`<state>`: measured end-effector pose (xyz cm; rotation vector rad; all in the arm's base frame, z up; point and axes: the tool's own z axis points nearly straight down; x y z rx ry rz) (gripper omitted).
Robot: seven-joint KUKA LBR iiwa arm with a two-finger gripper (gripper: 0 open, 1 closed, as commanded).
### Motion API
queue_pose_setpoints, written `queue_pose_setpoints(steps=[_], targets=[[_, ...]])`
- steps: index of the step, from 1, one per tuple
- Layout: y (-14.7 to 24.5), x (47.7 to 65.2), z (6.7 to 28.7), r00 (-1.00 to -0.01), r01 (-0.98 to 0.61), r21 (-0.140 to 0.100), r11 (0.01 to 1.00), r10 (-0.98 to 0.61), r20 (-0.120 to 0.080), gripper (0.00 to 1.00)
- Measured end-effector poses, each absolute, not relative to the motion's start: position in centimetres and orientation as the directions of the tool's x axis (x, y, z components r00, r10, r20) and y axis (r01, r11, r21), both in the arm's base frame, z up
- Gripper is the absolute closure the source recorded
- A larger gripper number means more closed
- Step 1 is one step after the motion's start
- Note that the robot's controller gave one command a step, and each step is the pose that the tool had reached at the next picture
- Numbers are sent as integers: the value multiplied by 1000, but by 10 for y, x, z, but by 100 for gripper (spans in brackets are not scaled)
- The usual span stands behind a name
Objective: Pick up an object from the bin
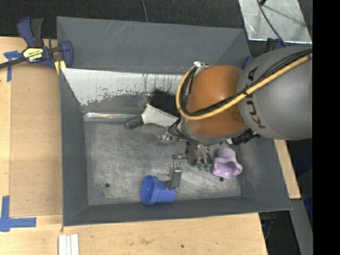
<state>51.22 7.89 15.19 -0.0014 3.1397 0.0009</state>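
The arm (276,101) reaches into the bin (73,158) from the right. Its orange cover (212,102), looped by a yellow cable (265,82), hangs over the back right part of the floor. Below the cover the jaws point down toward the front middle of the bin. Their metal parts are tangled together from above, so I cannot tell how far open they are, and nothing can be seen held between them.

A blue cup (155,191) lies on its side close to the front wall, a little left of the jaws, with its wide mouth turned left. A slim grey part of the tool ends just beside the cup's right end; whether the two touch cannot be made out.

A purple thing (227,162), soft-looking and lumpy with a flared lower end, lies to the right of the jaws near the right wall and close under the arm's wrist.

A white and black brush (155,116) lies toward the back wall with its dark handle pointing left. The cover hides part of its black end. It is well apart from the cup. The left half of the floor is bare scuffed metal.
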Motion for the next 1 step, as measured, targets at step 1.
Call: queue_pose_setpoints(steps=[1], targets=[[82,499,158,-984,-180,-1,984,-180,2,0]])
